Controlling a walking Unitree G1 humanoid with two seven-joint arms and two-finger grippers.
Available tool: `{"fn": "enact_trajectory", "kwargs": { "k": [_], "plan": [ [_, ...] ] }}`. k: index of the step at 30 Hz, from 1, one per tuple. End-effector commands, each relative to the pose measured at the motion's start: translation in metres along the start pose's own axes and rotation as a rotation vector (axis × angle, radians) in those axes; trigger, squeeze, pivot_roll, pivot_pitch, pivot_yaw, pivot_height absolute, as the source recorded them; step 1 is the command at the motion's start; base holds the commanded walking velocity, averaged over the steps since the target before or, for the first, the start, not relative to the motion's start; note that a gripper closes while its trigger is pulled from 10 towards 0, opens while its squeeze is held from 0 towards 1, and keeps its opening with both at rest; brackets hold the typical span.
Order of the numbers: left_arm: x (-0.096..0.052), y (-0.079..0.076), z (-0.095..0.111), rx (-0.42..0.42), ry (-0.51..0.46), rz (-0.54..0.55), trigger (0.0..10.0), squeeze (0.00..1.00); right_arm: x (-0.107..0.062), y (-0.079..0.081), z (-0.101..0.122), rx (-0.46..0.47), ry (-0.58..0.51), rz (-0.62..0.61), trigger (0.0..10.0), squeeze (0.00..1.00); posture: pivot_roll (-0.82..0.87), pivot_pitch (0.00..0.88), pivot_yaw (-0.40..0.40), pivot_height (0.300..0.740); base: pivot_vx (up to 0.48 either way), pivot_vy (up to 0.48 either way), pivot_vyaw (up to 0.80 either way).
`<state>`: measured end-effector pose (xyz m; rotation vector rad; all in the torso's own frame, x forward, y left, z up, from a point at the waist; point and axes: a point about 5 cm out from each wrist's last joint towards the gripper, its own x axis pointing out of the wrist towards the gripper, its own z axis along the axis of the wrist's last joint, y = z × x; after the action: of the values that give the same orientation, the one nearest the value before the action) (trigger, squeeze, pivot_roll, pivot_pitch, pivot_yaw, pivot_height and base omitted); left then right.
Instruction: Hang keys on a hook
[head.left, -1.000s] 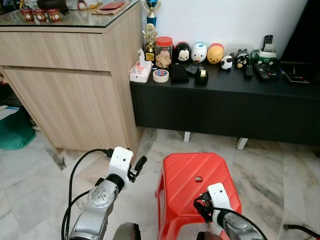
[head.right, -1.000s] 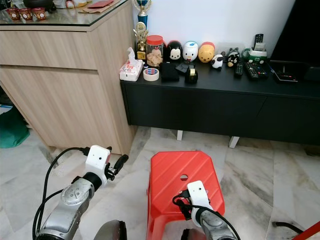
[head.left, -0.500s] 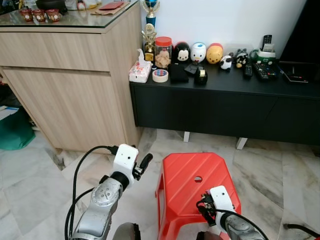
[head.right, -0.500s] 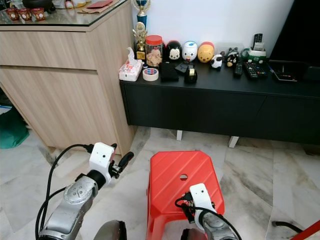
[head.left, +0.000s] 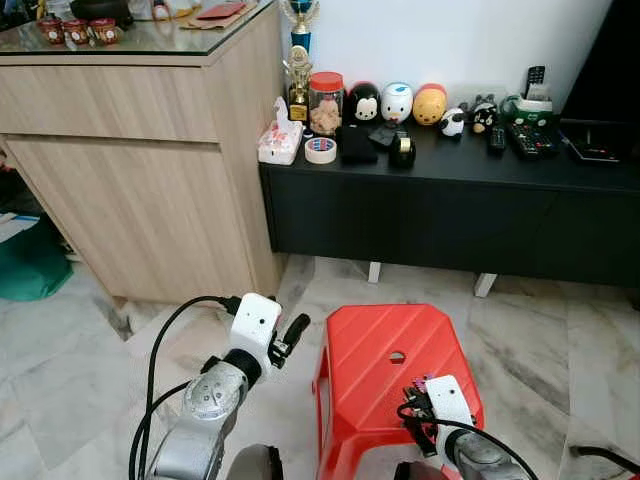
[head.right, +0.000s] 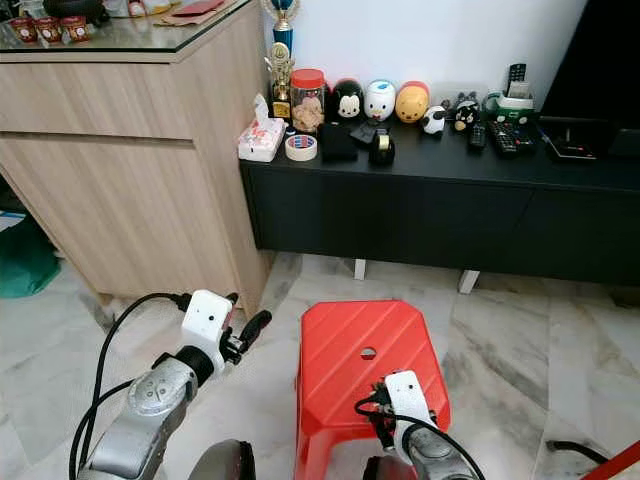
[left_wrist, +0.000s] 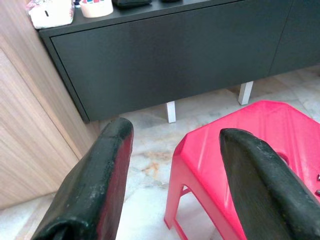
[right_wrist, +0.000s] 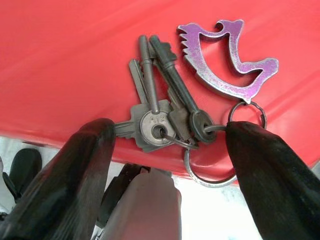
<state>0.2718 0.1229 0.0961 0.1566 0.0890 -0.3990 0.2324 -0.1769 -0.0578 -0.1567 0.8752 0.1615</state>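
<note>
Red plastic forms the stool (head.left: 395, 370) standing on the marble floor (head.left: 70, 370) in front of the robot. A bunch of keys (right_wrist: 165, 112) lies on the stool's top, near its front edge. The bunch consists of several grey metal keys on a wire ring, joined to a purple metal carabiner (right_wrist: 227, 60) with a toothed outer edge. One round key head carries stamped characters; they are too small to read.

The right tool (right_wrist: 170, 155) is at the front edge of the stool, over the keys. Its two black fingers (right_wrist: 70, 180) are spread apart, one on each side of the bunch, and grip nothing. In the head views the purple carabiner shows just beside the right wrist housing (head.left: 445, 400).

The left tool (head.left: 290, 333) is raised to the left of the stool, above the floor. Its fingers (left_wrist: 90, 185) are spread wide and hold nothing.

Behind the stool stands a low black table (head.left: 450, 215) against the white wall. It carries a tissue pack (head.left: 281, 140), a roll of tape (head.left: 320, 150), a red-lidded jar (head.left: 327, 102), a trophy (head.left: 298, 70), several round toy figures (head.left: 397, 103) and remote controls (head.left: 525, 138). No writing on these items is legible. A wooden cabinet (head.left: 140, 150) with a glass top stands to the left.
</note>
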Motion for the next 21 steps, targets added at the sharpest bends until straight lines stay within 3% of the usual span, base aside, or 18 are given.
{"fn": "enact_trajectory", "kwargs": {
  "k": [1, 2, 21],
  "plan": [
    [-0.0022, 0.0, 0.0015, 0.016, 0.008, -0.004, 10.0, 0.0, -0.0005, 0.0012, -0.0069, 0.025, 0.036, 0.002, 2.5, 0.0, 0.1, 0.0, -0.005, 0.625, 0.0, 0.0, 0.0],
    [-0.0027, -0.0002, 0.0013, 0.017, 0.011, -0.006, 10.0, 0.0, -0.0004, 0.0024, -0.0077, 0.024, 0.039, 0.008, 0.0, 0.0, 0.1, 0.0, -0.004, 0.625, 0.0, 0.0, 0.0],
    [-0.0041, -0.0006, 0.0014, 0.024, 0.026, 0.006, 10.0, 0.0, -0.0001, 0.0037, -0.0078, 0.031, 0.046, 0.008, 0.0, 0.0, 0.11, 0.0, -0.005, 0.625, 0.0, 0.0, 0.0]
  ]
}}
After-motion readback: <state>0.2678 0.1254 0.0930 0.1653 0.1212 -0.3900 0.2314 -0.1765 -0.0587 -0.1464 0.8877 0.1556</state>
